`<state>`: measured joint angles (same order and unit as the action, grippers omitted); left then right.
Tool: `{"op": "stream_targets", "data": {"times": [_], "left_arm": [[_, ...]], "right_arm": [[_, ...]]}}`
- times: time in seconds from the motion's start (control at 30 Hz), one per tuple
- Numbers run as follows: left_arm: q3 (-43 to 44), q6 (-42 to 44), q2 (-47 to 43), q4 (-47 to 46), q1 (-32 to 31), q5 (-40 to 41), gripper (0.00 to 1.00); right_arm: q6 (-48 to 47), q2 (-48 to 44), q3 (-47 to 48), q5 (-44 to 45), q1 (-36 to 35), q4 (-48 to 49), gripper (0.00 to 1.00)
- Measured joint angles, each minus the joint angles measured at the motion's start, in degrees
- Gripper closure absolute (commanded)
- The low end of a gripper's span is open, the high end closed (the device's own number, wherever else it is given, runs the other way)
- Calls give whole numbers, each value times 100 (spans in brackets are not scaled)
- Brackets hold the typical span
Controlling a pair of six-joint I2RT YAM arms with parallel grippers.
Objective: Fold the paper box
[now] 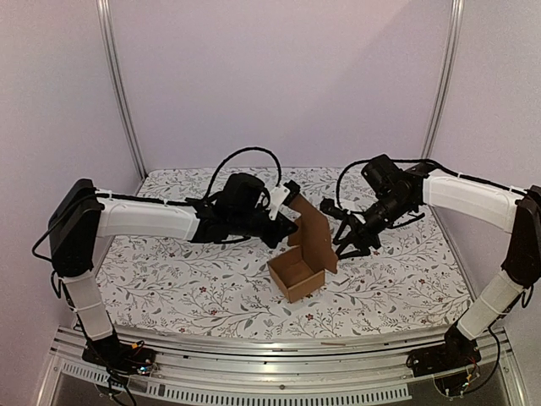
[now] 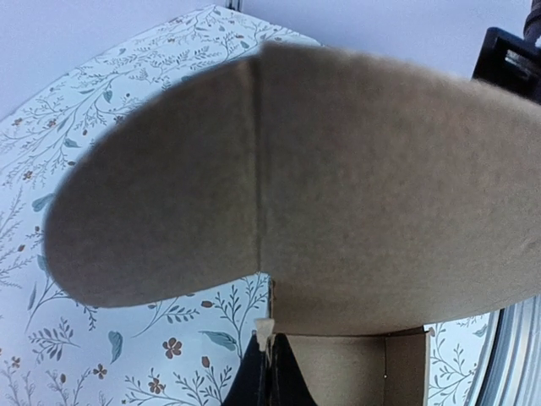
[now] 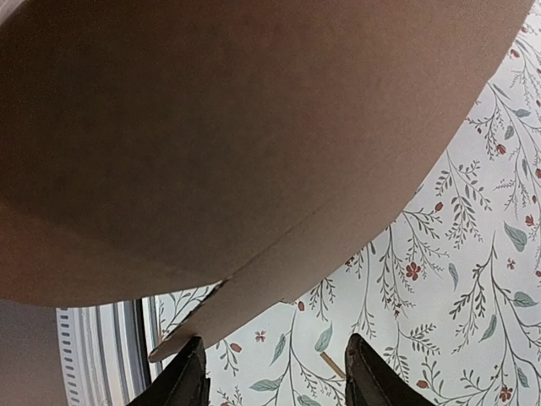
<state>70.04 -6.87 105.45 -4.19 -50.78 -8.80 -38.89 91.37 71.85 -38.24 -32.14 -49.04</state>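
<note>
Paper box (image 1: 297, 272) open at the middle of the table (image 1: 169, 288), tall lid flap upright between the arms, left gripper (image 1: 282, 227) closed tight at the flap's left edge, seemingly pinching it, right gripper (image 3: 275, 372) partly open, empty, just right of the flap.

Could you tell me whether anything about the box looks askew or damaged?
Nothing looks damaged. The paper box sits open, turned at an angle on the table, its tall lid flap standing upright and unfolded. That is expected mid-fold, not odd.
</note>
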Motion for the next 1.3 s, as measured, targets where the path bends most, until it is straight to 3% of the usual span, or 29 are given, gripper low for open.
{"op": "stream_targets", "data": {"times": [0.27,0.5,0.73,0.87,1.1,1.3], "left_arm": [[-289,-225,-11,-109,-11,509,100],[-350,-424,-72,-118,-9,964,100],[-380,-581,-74,-160,-9,1106,100],[-380,-586,-74,-155,-9,1126,100],[-380,-573,-74,-153,-9,1123,100],[-372,-535,-74,-140,-9,1117,100]], "right_arm": [[730,-227,-391,739,57,212,48],[1141,-520,-671,765,79,380,48],[1558,-494,-671,1126,74,807,55],[1506,-529,-680,1331,179,970,51],[1088,-616,-769,1257,968,1799,43],[1051,-286,-782,997,909,2656,43]]}}
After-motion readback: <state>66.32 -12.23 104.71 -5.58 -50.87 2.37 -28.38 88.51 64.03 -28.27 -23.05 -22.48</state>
